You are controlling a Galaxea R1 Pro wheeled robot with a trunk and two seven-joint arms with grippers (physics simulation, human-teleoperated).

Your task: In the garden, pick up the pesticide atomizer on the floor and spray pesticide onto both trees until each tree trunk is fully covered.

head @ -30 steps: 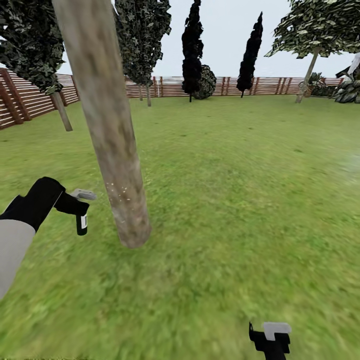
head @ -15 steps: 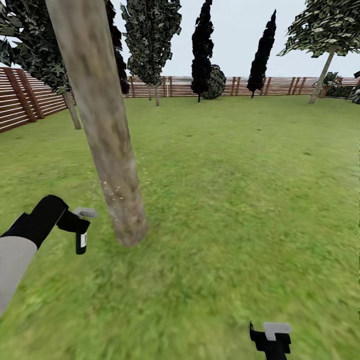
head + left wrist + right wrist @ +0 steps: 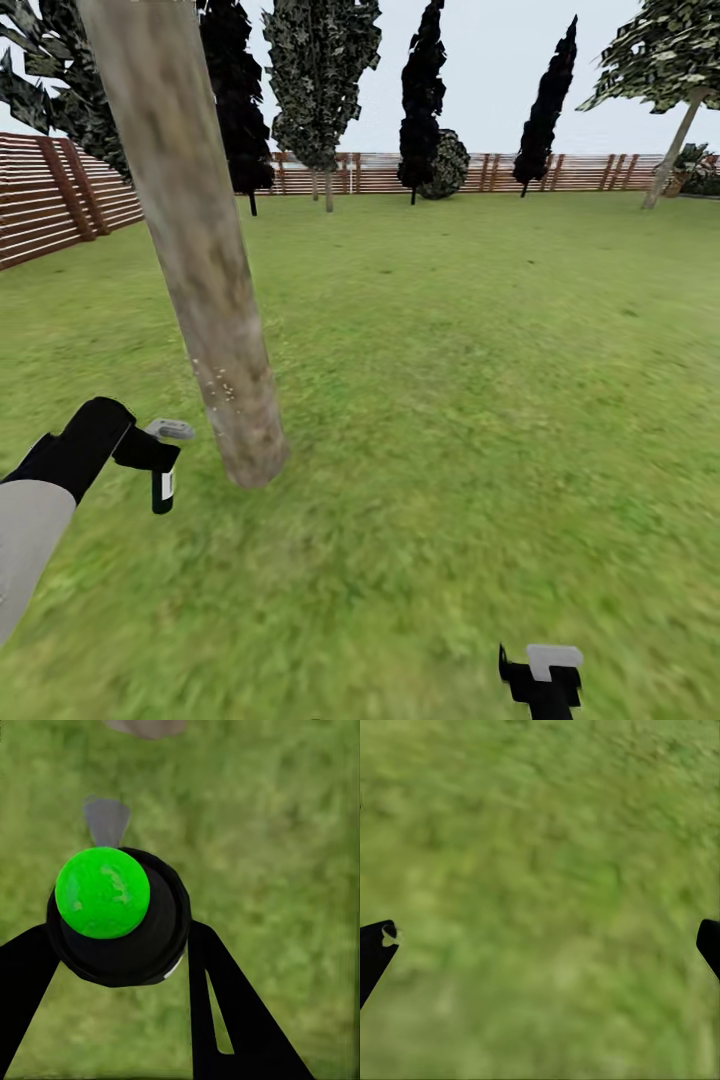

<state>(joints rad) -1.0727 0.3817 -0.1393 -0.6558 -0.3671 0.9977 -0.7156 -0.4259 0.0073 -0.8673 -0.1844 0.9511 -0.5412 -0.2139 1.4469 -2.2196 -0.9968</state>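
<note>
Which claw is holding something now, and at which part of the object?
The left claw holds the pesticide atomizer around its black body below the green cap; the right claw holds nothing.

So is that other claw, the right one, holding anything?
No, the right claw is wide open, with just grass between its black fingertips.

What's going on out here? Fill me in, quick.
The robot stands on the garden lawn, its left gripper shut on the pesticide atomizer, a dark bottle with a green cap. The grey nozzle points at the base of the near tree trunk, where pale flecks dot the bark. The right gripper is open and empty, low over the grass. Other trees stand back by the wooden fence.
</note>
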